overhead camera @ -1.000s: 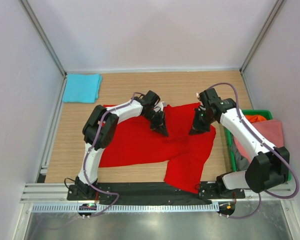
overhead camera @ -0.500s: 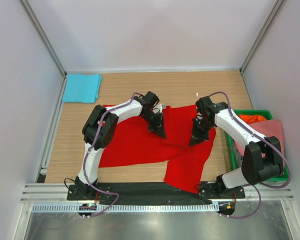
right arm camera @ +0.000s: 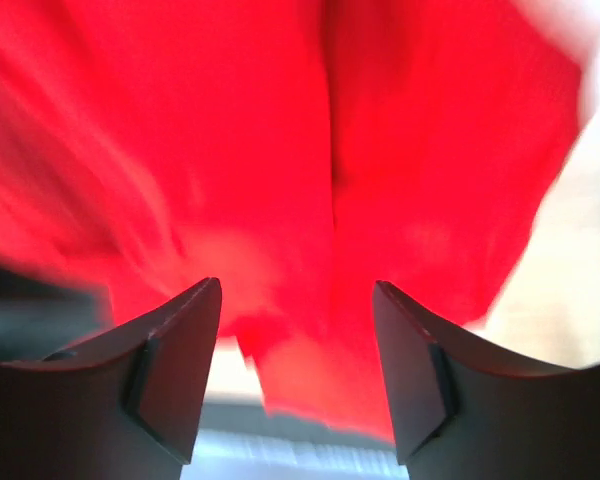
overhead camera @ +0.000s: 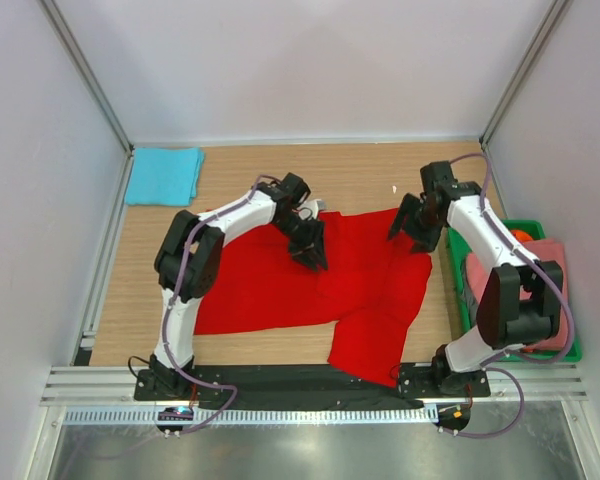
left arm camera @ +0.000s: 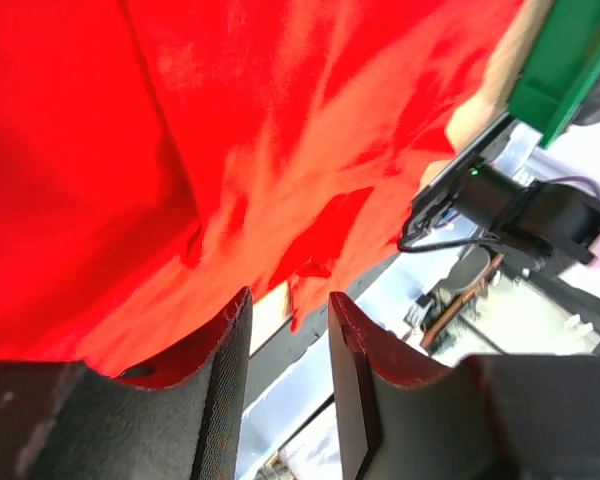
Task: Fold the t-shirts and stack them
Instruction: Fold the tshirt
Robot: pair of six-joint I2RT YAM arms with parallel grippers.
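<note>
Shifted toward the upper right of the frame since a second ago, the right gripper (overhead camera: 408, 222) is seen spread wide over the red t-shirt (overhead camera: 270, 290), which is laid out mid-frame on the table (overhead camera: 370, 170). The left gripper (overhead camera: 315, 252) is held narrowly parted and empty above the shirt's middle.

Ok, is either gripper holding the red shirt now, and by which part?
Neither. The left gripper and right gripper both have empty, open fingers over the red shirt.
</note>
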